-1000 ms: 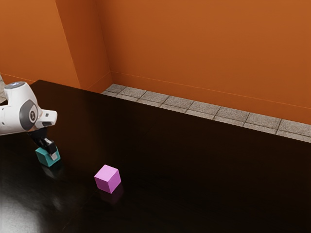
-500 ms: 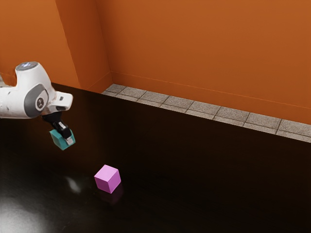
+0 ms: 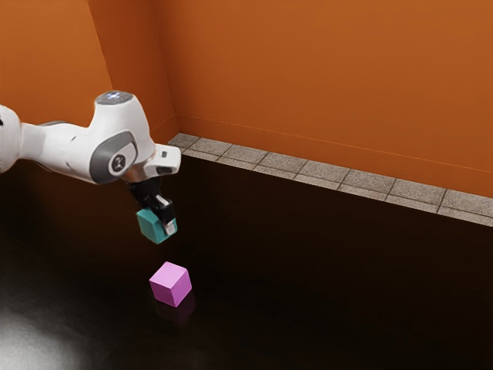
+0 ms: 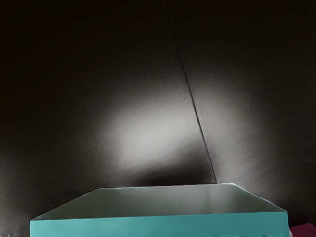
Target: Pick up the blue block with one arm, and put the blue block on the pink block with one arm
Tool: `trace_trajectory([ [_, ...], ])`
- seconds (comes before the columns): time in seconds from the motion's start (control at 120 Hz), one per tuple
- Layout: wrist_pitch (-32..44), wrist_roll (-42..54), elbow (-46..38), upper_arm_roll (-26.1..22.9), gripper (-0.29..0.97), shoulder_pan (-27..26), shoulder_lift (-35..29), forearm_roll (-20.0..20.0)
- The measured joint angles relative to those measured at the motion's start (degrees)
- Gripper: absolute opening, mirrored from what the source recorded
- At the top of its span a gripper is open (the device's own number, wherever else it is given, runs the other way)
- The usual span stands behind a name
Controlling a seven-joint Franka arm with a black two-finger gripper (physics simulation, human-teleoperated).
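A: Moved since a second ago: arm [image 3: 85, 150] swung toward exterior view's right, blue block [image 3: 151, 227] lifted off tabletop [image 3: 323, 262] and carried along from far left.
B: End effector state?
A: End effector [image 3: 159, 221] pointing down, black fingers clamped on blue block from two sides, gap one block wide. Block tilted, in the air.
B: Relative to target?
A: Higher than pink block [image 3: 170, 283], near it, a bit toward exterior view's left, not touching. Pink block flat on tabletop, same spot as before.
B: Wrist view?
A: Blue block [image 4: 158, 215] large, just under hand. Sliver of pink block [image 4: 305, 230] beside its corner. Dark glossy tabletop [image 4: 98, 98] beyond, thin seam line across it.
B: Background?
A: Grey tiled floor strip [image 3: 339, 179] past tabletop's far edge, orange wall [image 3: 323, 69] behind.
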Motion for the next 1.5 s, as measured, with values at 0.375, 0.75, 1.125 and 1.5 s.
trace_trajectory([
  [0.375, -2.33, -14.23, -4.43, 6.43, 0.33, -10.38, -0.80, 0.70],
  [0.75, 0.38, -22.39, -9.10, 6.43, 0.33, -12.37, -4.61, 1.48],
  [1.125, 2.99, -26.35, -12.01, 6.46, 0.33, -16.43, -6.01, 5.07],
  [1.5, 4.56, -26.42, -12.07, 6.50, 0.33, -13.69, -5.94, 6.75],
])
